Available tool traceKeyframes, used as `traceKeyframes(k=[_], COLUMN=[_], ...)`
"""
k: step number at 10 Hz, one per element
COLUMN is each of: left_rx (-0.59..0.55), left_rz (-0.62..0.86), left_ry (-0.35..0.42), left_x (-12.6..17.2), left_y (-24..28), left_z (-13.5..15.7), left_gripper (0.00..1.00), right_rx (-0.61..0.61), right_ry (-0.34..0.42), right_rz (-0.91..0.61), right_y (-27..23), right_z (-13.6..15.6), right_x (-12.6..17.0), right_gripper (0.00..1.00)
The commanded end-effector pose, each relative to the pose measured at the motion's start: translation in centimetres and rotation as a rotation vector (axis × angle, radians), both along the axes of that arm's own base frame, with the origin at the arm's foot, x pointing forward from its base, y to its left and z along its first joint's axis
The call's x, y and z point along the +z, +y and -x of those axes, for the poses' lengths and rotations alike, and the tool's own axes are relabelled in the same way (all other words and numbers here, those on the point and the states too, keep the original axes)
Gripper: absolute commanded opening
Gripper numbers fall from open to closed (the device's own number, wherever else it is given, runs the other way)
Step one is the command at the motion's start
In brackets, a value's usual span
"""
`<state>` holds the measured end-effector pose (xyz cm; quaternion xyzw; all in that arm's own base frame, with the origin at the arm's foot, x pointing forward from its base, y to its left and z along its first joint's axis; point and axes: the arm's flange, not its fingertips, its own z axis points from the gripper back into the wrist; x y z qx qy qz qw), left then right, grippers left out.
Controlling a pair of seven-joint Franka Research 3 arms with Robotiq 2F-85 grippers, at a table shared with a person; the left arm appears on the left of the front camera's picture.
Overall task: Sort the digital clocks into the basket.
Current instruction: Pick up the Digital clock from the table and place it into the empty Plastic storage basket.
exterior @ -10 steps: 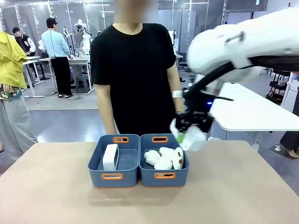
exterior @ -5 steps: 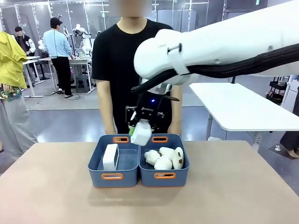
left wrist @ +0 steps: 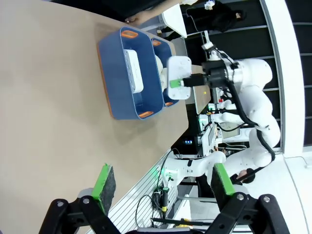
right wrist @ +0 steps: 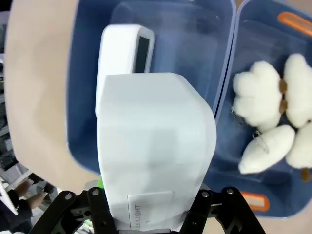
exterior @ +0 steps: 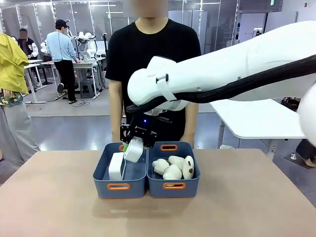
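On the left side of the table [exterior: 54,197] sits the left blue basket [exterior: 120,186], and one white clock [exterior: 116,166] stands on edge inside it, against its left wall. From the left wrist camera, the left gripper [left wrist: 161,187] hangs spread wide with nothing between its green pads [left wrist: 104,181], well away from the baskets. Over that same basket, the right gripper [exterior: 132,143] is clamped on the second clock [exterior: 134,149], holding it tilted just above the basket's open top, close beside the standing clock. The fingers themselves are mostly hidden behind the clock in the front view; in the right wrist view the held clock [right wrist: 153,151] blocks the lower middle of the frame, its screen face out of sight, with small print on it that is cut off. To the right, the second basket [exterior: 174,186] holds white-and-brown plush toys [exterior: 174,168]. Behind both, a person in a black shirt [exterior: 153,59] stands at the far edge, hands hidden behind the arm and baskets.
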<state>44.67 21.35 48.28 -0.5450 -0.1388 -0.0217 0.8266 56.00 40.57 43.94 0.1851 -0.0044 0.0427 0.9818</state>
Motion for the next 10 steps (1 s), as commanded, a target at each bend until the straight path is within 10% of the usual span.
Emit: traceKeyframes(k=[1, 6, 9, 10], left_rx=[0.016, 0.016, 0.016, 0.016], left_rz=[-0.007, -0.007, -0.007, -0.007], left_ry=[0.006, 0.006, 0.006, 0.006], left_x=[0.3, 0.3, 0.3, 0.3], left_y=[-0.2, -0.2, -0.2, -0.2], left_z=[-0.2, -0.2, -0.2, -0.2], left_gripper=[1.0, 1.0, 1.0, 1.0], right_rx=[-0.034, -0.08, -0.069, -0.078], right_ry=[0.055, 0.126, 0.123, 0.115], right_rz=[0.02, 0.067, 0.062, 0.072], right_y=[1.2, 1.7, 1.8, 1.5], right_z=[-2.1, -4.8, -4.2, -4.4], right_x=[-1.5, -5.8, -5.4, -5.3], right_gripper=[0.53, 0.53, 1.0, 1.0])
